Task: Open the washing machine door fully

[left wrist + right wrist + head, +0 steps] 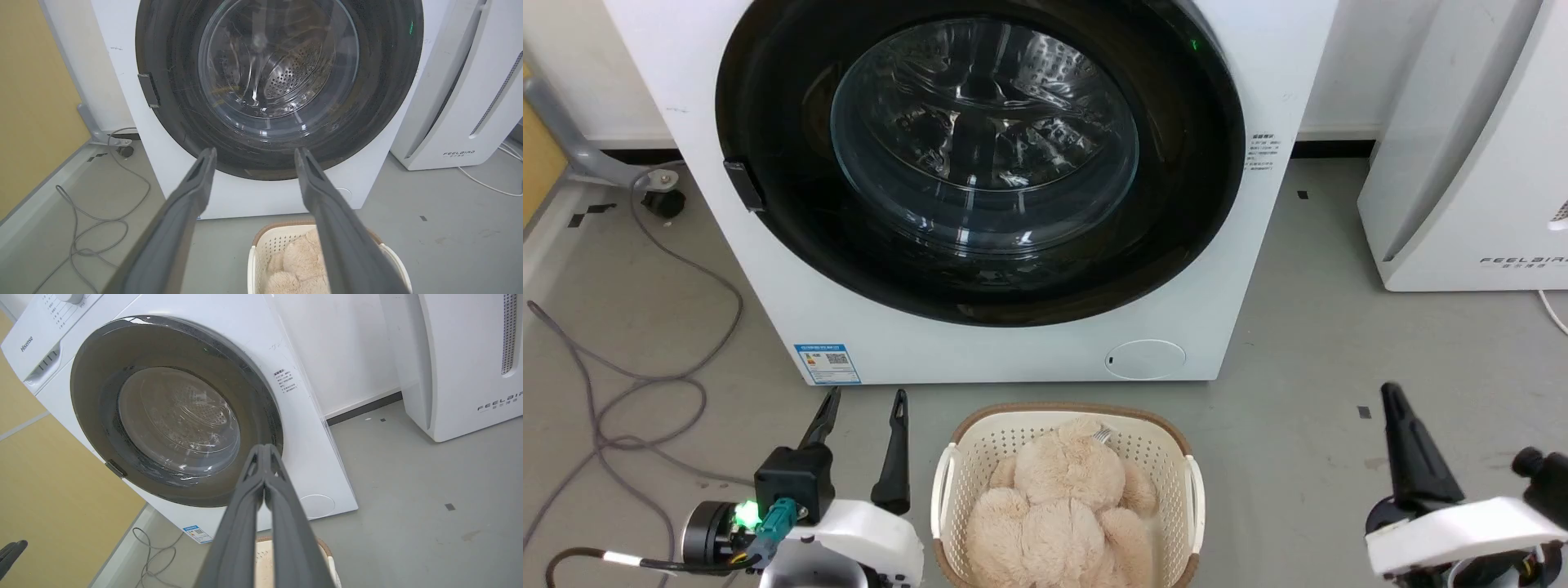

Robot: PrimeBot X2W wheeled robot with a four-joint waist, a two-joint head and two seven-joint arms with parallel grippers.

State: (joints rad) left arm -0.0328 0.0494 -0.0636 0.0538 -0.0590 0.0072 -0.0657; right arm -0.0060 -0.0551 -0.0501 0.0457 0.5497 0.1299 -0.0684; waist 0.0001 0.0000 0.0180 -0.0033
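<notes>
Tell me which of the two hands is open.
The left hand, at the lower left of the head view: its two fingers stand well apart. The right hand has its fingers pressed together at the tips.

washing machine door (980, 163): glossy black ring, smooth clear glass bowl at centre. washing machine (1013, 351) body: smooth white, slight sheen. drum (292, 77) behind glass: shiny perforated steel. basket (1168, 457): cream perforated plastic, brown rim. plush toy (1066, 506): fuzzy beige cloth. floor (1339, 351): matt grey, scuffed.
</notes>
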